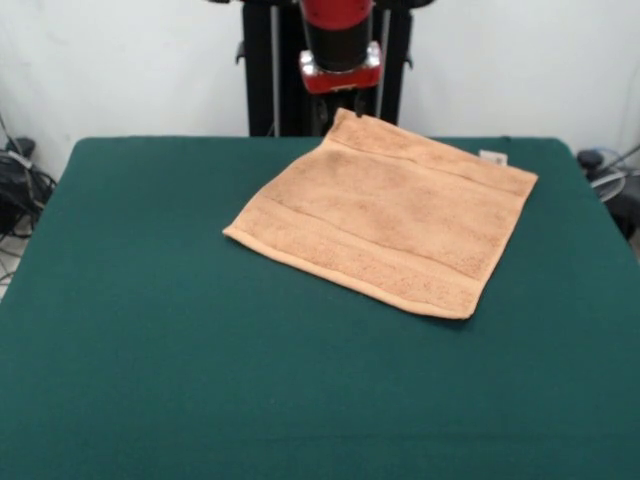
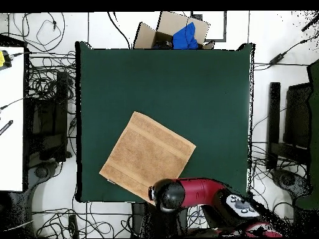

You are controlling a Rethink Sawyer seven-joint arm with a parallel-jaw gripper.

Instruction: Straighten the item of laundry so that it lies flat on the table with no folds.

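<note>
Towel [image 1: 385, 212] lies flat on table [image 1: 150, 350]; tool [image 1: 345, 100] state unclear.

Gripper [image 1: 355, 103] visible above towel [image 1: 390, 210] far corner in front view; open/shut unclear. Arm [image 2: 199, 193] covers it overhead. Arm cut off at front view's top edge. Tag [image 1: 493, 157] print unreadable.

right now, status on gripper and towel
Gripper at the towel's far corner, jaws not readable. Towel spread flat on the table, no folds visible. Nothing in the way.
</note>
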